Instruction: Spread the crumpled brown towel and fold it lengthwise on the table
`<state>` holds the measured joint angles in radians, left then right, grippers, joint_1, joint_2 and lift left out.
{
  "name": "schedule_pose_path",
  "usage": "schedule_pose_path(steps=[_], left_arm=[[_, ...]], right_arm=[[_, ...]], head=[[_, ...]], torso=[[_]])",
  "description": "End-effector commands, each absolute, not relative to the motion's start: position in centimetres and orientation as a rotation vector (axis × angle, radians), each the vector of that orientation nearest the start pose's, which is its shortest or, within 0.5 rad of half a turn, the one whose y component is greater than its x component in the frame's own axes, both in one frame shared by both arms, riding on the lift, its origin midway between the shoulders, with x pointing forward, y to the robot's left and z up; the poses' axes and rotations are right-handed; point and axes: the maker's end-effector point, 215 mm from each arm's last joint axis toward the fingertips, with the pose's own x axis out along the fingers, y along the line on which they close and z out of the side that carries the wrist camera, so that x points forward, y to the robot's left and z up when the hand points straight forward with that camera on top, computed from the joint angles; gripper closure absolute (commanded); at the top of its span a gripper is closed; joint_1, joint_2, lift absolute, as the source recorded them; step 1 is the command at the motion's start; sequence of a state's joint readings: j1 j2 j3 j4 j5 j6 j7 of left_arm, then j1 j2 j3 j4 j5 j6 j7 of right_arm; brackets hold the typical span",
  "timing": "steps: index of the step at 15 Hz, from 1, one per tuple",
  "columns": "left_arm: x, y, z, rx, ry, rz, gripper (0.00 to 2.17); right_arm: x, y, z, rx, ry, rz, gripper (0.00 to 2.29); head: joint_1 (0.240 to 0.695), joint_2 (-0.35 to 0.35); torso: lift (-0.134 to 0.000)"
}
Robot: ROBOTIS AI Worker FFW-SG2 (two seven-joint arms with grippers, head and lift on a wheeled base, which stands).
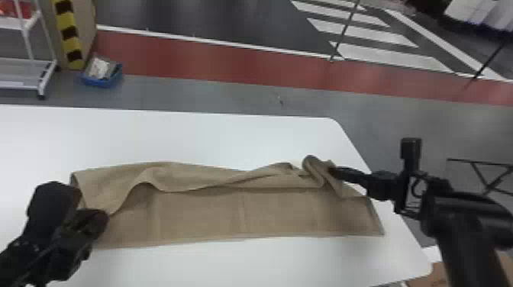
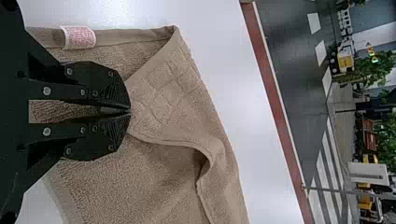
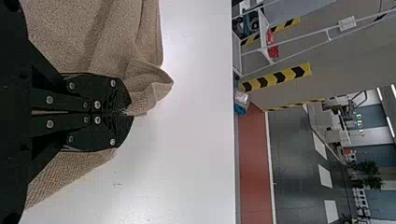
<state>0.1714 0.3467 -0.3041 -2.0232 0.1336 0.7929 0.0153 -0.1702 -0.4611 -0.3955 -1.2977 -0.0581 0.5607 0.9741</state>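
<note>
The brown towel [image 1: 236, 210] lies across the table as a long strip, its far side turned over in a wavy flap. At its left end is my left gripper [image 1: 105, 217]; in the left wrist view that gripper [image 2: 130, 112] is shut on the flap's edge, near a towel corner and a white tag [image 2: 79, 37]. Over the towel's right end, my right gripper [image 1: 332, 171] holds a bunched fold. The right wrist view has this gripper [image 3: 128, 112] shut on the towel [image 3: 144, 88], with cloth sticking out past the fingertips.
The white table [image 1: 191, 133] has bare surface beyond and in front of the towel, and its right edge runs beneath my right arm. On the floor past the far edge stand a blue bin [image 1: 101, 78] and a white rack [image 1: 28, 68].
</note>
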Motion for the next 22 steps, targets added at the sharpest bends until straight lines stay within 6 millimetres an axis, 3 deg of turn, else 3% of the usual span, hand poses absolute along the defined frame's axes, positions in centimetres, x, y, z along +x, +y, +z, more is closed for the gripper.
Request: schedule_pose_path(steps=[1, 2, 4, 5, 6, 7, 8, 12, 17, 18, 22], left_arm=[[46.30, 15.49, -46.32, 0.263, 0.601, -0.324, 1.01], [46.31, 15.46, -46.25, 0.262, 0.600, -0.324, 1.22], [46.39, 15.38, -46.01, 0.261, 0.595, -0.322, 1.23], [46.42, 15.41, -45.85, 0.264, 0.590, -0.322, 0.69], [46.35, 15.30, -45.82, 0.265, 0.591, -0.327, 0.43], [46.33, 15.29, -45.79, 0.263, 0.590, -0.326, 0.39], [46.35, 15.32, -45.72, 0.264, 0.589, -0.326, 0.20], [46.43, 15.14, -45.49, 0.261, 0.585, -0.333, 0.25], [46.77, 15.25, -45.53, 0.265, 0.585, -0.336, 0.46], [46.74, 15.25, -45.61, 0.265, 0.587, -0.337, 0.58], [46.71, 15.20, -45.68, 0.266, 0.588, -0.336, 0.61]], right_arm=[[53.39, -46.63, -41.29, 0.113, 0.545, 0.398, 1.21], [53.33, -46.69, -41.32, 0.114, 0.546, 0.398, 1.21], [53.30, -46.86, -41.21, 0.113, 0.544, 0.396, 1.21], [53.31, -46.96, -41.18, 0.112, 0.545, 0.394, 1.21], [53.31, -46.96, -41.18, 0.112, 0.545, 0.394, 1.21], [53.31, -46.96, -41.18, 0.112, 0.545, 0.394, 1.21], [53.31, -46.96, -41.18, 0.112, 0.545, 0.394, 1.21], [53.31, -46.96, -41.18, 0.112, 0.545, 0.394, 1.21], [53.27, -46.88, -41.29, 0.113, 0.544, 0.395, 1.21], [53.27, -46.88, -41.29, 0.113, 0.544, 0.395, 1.21], [53.29, -46.82, -41.28, 0.118, 0.540, 0.397, 1.21]], head=[[0.695, -0.331], [0.695, -0.332], [0.695, -0.335], [0.695, -0.335], [0.695, -0.336], [0.695, -0.337], [0.695, -0.338], [0.695, -0.339], [0.695, -0.340], [0.695, -0.340], [0.695, -0.338]], torso=[[-0.123], [-0.123], [-0.123], [-0.123], [-0.123], [-0.123], [-0.123], [-0.123], [-0.123], [-0.123], [-0.123]])
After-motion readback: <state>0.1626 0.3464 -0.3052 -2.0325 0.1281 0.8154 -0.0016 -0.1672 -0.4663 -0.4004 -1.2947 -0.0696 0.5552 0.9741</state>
